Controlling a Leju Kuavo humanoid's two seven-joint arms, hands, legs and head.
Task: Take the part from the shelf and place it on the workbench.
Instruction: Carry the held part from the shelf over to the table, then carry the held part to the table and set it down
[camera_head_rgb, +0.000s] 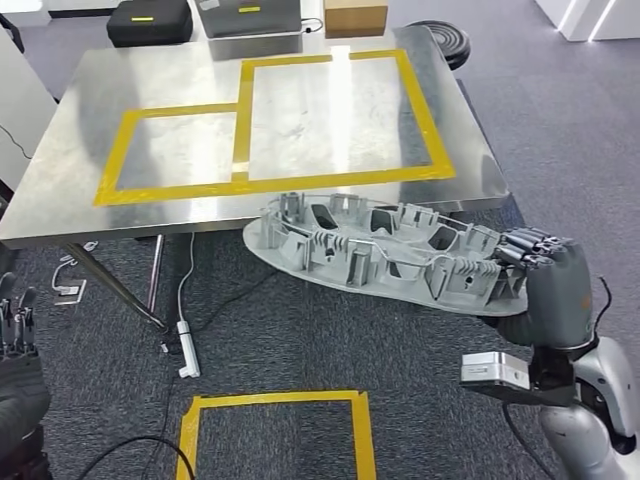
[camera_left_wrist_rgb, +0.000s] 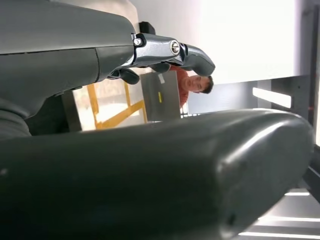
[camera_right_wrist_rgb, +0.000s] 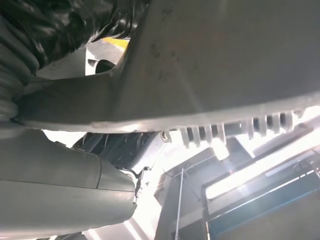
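Grey ribbed cast-metal part (camera_head_rgb: 377, 250) was held at one end by the right hand (camera_head_rgb: 547, 275), extended before the steel workbench (camera_head_rgb: 90, 150); left hand (camera_head_rgb: 19, 330) was held empty, fingers apart.

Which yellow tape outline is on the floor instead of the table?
The small yellow outline on the carpet, nearest the robot. The other two outlines lie on the metal table.

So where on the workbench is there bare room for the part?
Both yellow-taped rectangles on the workbench are bare: the larger right one, the smaller left one. The far edge is crowded with cases and a box.
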